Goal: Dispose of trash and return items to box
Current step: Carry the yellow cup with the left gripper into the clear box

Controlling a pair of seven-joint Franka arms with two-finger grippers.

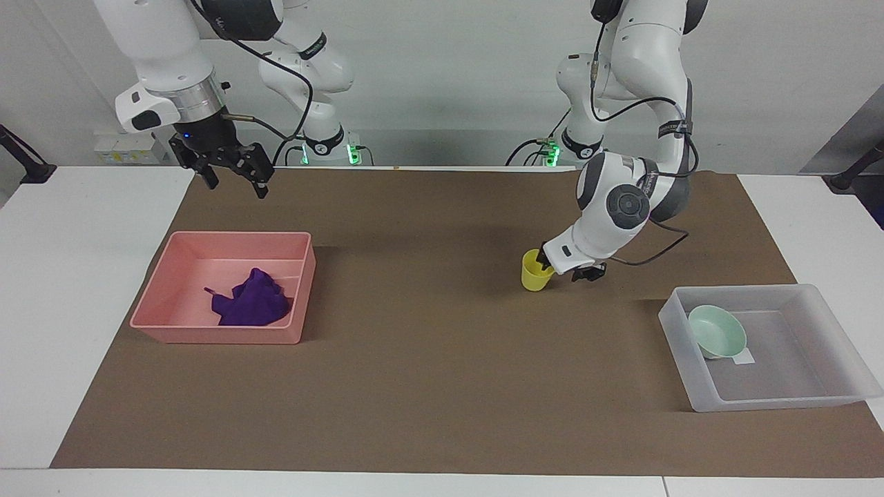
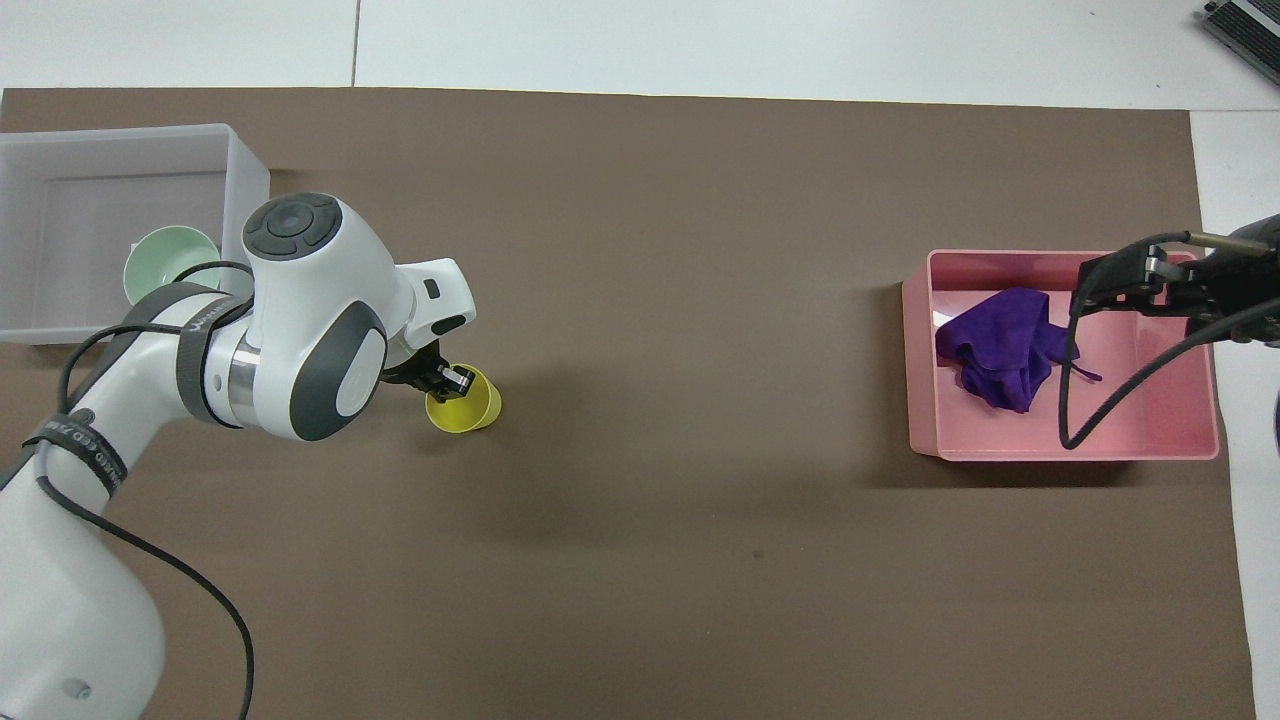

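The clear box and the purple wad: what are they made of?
Box: probably plastic, frosted and translucent; the brown mat shows dimly through its smooth, stiff walls. Wad: seems to be soft cloth, matte deep purple; it lies crumpled in loose folds in the pink bin, which looks like opaque molded plastic.

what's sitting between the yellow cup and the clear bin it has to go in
Nothing visible: only bare brown mat lies between the yellow cup, gripped by the left claw, and the clear bin. The mint bowl sits inside.

Yellow cup [image 1: 535,274], mint-green bowl [image 1: 718,330], purple cloth [image 1: 252,301], pink bin [image 1: 214,335], brown mat [image 1: 428,359]
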